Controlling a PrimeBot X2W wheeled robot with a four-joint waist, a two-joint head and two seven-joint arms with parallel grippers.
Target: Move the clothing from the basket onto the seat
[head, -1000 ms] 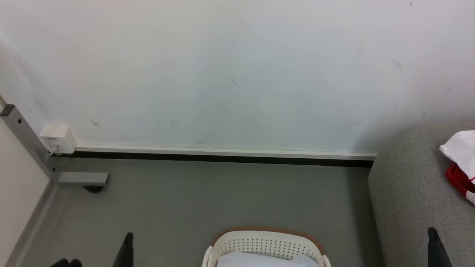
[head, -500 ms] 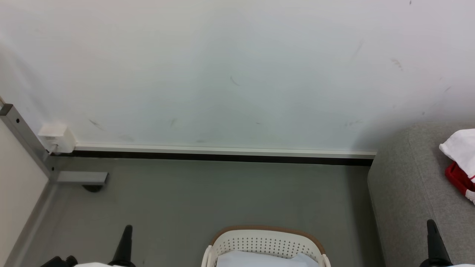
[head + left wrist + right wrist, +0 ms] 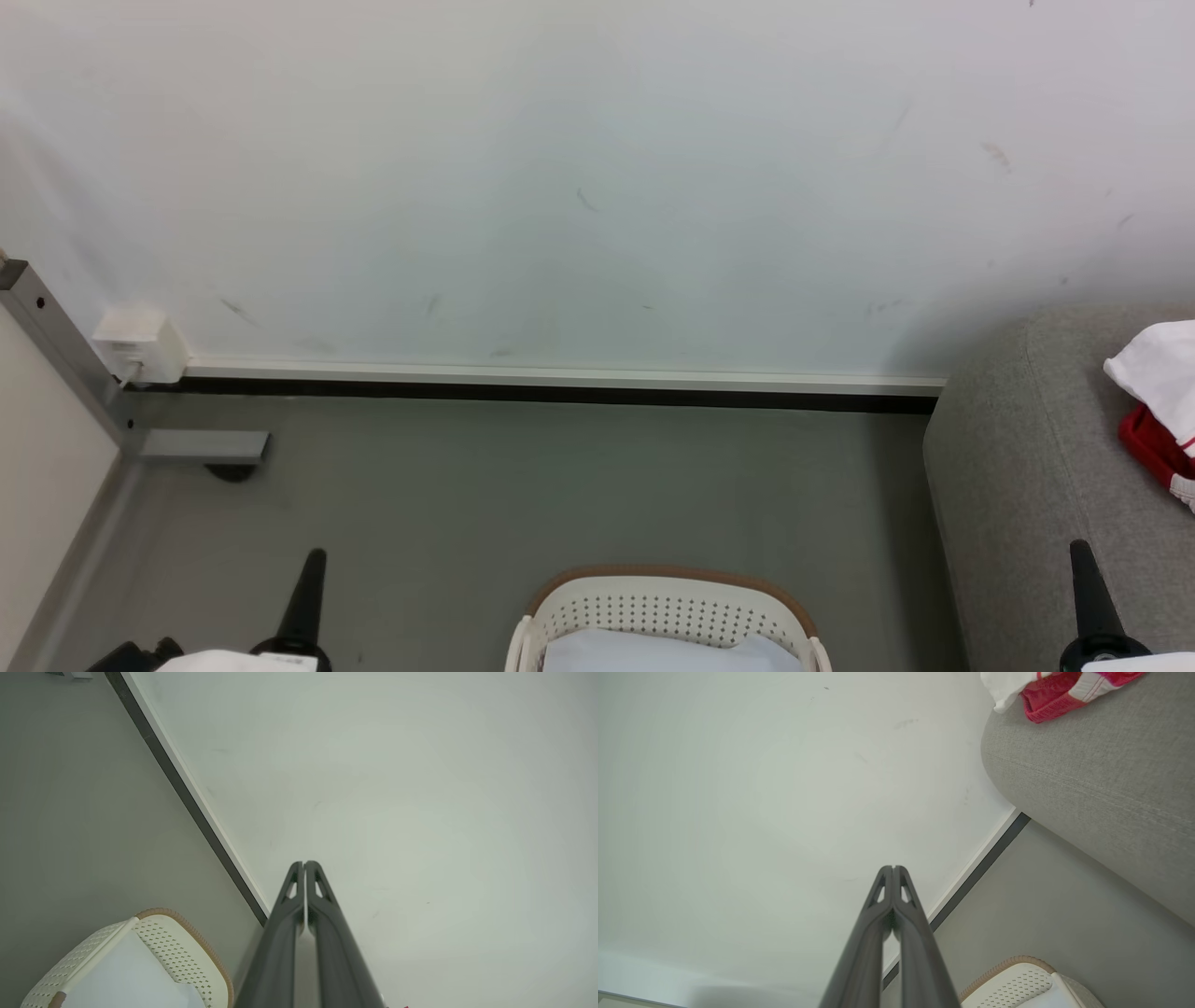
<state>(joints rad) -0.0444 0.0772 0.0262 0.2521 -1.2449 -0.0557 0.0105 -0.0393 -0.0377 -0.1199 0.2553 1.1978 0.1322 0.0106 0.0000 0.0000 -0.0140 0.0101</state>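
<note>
Down at the bottom edge of the head view, between my 2 arms, the basket [image 3: 667, 611] stands on the grey floor [image 3: 560, 485]. It is oval, cream-white plastic, its wall pierced with rows of small holes, with a brown band along the rim and a white handle at each side. A white garment [image 3: 644, 655] lies inside it, smooth and softly folded.

Off to my right the seat [image 3: 1027, 485] rises from the floor, near the basket but not touching it. Its upholstery is a light grey woven fabric with a rounded corner, and my right wrist view shows a stitched seam running along its edge. On top of it, at the frame's right edge, a rumpled white piece [image 3: 1158, 369] lies over a red garment [image 3: 1146, 446] that has a white band. Too little of the red cloth shows for me to read any print.

My left gripper [image 3: 315, 560] sits at the lower left, its 2 long dark fingers pressed together into 1 tapering spike with nothing between them. The left wrist view shows the tips meeting, with triangular cut-outs just behind them. My right gripper [image 3: 1079, 551] at the lower right is closed the same way and empty, standing in front of the seat's grey side.

Ahead, the wall [image 3: 597, 187] is matte white with faint scuffs, edged by a pale skirting board [image 3: 560, 378] over a black strip. A small white box [image 3: 140, 343] sits at its left end beside a grey metal post [image 3: 56, 341].
</note>
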